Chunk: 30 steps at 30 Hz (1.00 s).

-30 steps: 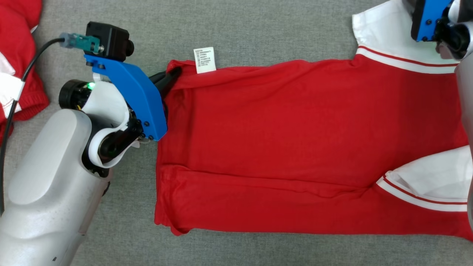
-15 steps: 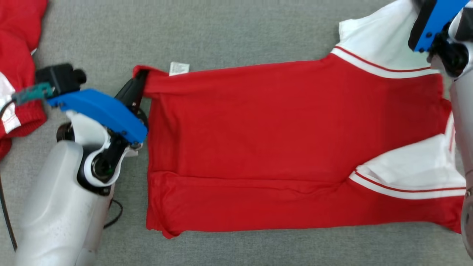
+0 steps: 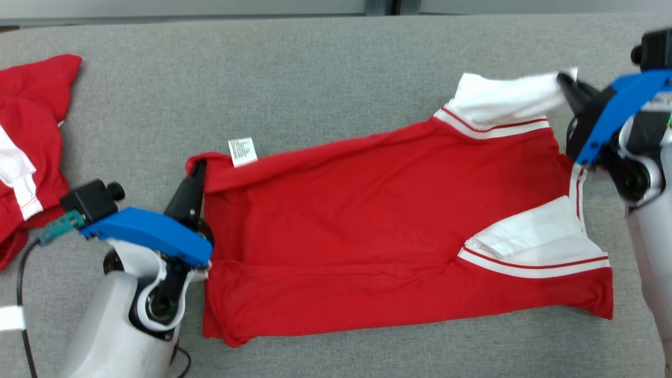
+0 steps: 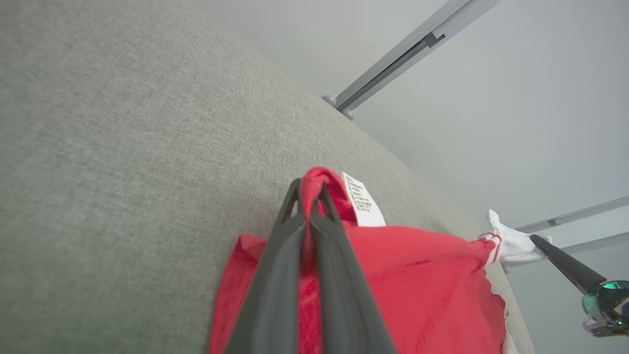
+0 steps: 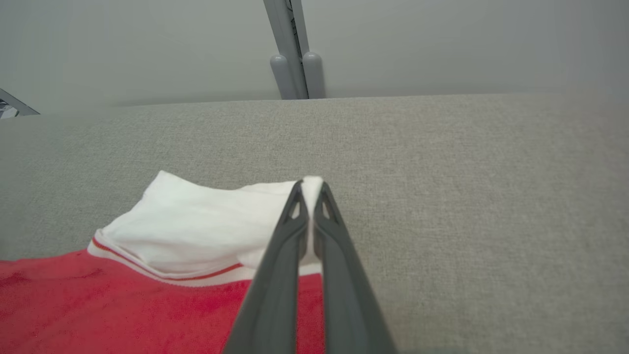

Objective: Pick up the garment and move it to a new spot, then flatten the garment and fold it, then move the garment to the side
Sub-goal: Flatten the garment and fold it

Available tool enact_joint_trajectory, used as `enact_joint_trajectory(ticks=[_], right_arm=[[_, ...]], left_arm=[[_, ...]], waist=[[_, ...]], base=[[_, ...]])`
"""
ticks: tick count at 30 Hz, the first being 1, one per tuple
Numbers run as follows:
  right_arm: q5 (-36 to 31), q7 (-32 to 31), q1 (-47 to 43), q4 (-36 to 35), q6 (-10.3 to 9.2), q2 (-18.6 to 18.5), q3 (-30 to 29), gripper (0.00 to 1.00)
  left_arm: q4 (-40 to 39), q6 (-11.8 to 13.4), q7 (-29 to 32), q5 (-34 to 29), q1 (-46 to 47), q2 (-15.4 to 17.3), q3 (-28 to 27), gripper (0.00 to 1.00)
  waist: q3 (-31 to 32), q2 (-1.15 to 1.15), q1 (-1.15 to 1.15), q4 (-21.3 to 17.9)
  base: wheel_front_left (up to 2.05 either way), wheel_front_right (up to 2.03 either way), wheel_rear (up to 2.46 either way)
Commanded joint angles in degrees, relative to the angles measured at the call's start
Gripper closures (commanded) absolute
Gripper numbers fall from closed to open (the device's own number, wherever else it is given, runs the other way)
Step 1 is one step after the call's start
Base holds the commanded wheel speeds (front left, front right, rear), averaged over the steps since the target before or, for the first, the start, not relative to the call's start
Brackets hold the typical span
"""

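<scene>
Holding the garment (image 3: 367, 220) by its lifted far edge to fold it over: my left gripper (image 3: 197, 169) clamps beside the label (image 3: 242, 151), my right gripper (image 3: 565, 82) clamps the sleeve (image 3: 504, 97).

The shirt (image 3: 367, 210) is red, its sleeves (image 3: 504, 97) white, edged with a thin red stripe. Its label (image 3: 242, 151) is white with dark print. The table (image 3: 262, 68) is grey; my fingers (image 4: 275, 285) dark grey, my brackets (image 3: 147, 236) blue.

The right end effector (image 3: 566, 83), a second ago poised over the red shirt's (image 3: 357, 220) far white sleeve (image 3: 499, 97), has closed on that sleeve's edge and lifted it to fold it in over the shirt's body. The head camera has swung, so the bench's (image 3: 315, 63) far edge now shows beyond the shirt.
</scene>
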<state>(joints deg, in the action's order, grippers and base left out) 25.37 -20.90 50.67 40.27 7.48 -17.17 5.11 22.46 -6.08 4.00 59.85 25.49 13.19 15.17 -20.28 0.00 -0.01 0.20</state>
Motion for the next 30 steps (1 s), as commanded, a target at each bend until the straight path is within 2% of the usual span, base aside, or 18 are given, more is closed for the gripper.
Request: enact_joint_trajectory(ticks=[1, 7, 10, 16, 23, 25, 26, 27, 29, 30], right_arm=[[1.58, -0.51, -3.25, -2.11, 0.02, -0.73, 0.24, 1.0], [6.06, -3.43, -16.45, -13.24, 0.03, -2.59, -2.17, 1.0], [7.0, -5.45, -22.98, -19.55, 0.03, -1.77, -4.75, 1.0], [5.3, -8.89, -33.02, -30.57, 0.03, 2.33, -10.27, 1.0], [1.78, -13.93, -41.17, -38.98, 0.03, 6.96, -14.7, 1.0], [0.94, -14.96, -42.84, -40.78, 0.03, 8.03, -15.54, 1.0], [0.57, -15.64, -43.63, -41.52, 0.03, 8.56, -15.97, 0.76], [0.19, -16.82, -44.83, -41.98, 0.03, 8.9, -16.0, 0.0], [-0.23, -18.31, -46.29, -43.24, 0.03, 9.52, -16.73, 0.0], [-0.51, -18.43, -46.52, -44.06, 0.03, 9.84, -17.25, 0.0]], left_arm=[[-0.22, -0.41, -0.76, -0.61, -1.61, 0.06, 0.38, 1.0], [-1.33, -0.85, -3.95, -0.41, -7.29, -0.55, 1.16, 1.0], [-2.02, -1.05, -5.34, -0.17, -9.58, -0.57, 1.19, 1.0], [-2.32, -0.74, -6.56, -0.05, -12.58, -0.4, 1.06, 1.0], [-1.45, 0.01, -7.15, -0.23, -14.03, -0.69, 1.31, 1.0], [-1.36, 0.07, -7.09, -0.06, -14.71, -0.8, 1.35, 0.91], [-1.3, 0.13, -7.0, 0.02, -15.03, -0.86, 1.43, 0.74], [-1.23, 0.13, -7.08, 0.13, -15.3, -0.92, 1.46, 0.52], [-1.15, 0.02, -7.4, 0.19, -16.0, -1.12, 1.58, 0.0], [-1.07, -0.04, -7.7, 0.02, -16.26, -1.07, 1.65, 0.0]], waist=[[1.06, 0.0, 0.01, -0.75], [3.16, 0.0, 0.01, -0.99], [3.45, 0.0, 0.01, -1.18], [3.97, 0.0, 0.01, -1.44], [5.29, 0.0, 0.01, -1.46], [5.72, 0.0, 0.01, -1.61], [5.89, 0.0, 0.01, -1.68], [6.15, 0.0, 0.01, -1.74], [6.55, 0.0, 0.01, -1.74], [6.7, 0.0, 0.01, -1.71]], base=[[0.0, 0.0, 0.0], [0.0, 0.0, 0.0], [0.0, 0.0, 0.0], [0.0, 0.0, 0.0], [0.0, 0.0, 0.0], [0.0, 0.0, 0.0], [0.0, 0.0, 0.0], [0.0, 0.0, 0.0], [0.0, 0.0, 0.0], [0.0, 0.0, 0.0]])
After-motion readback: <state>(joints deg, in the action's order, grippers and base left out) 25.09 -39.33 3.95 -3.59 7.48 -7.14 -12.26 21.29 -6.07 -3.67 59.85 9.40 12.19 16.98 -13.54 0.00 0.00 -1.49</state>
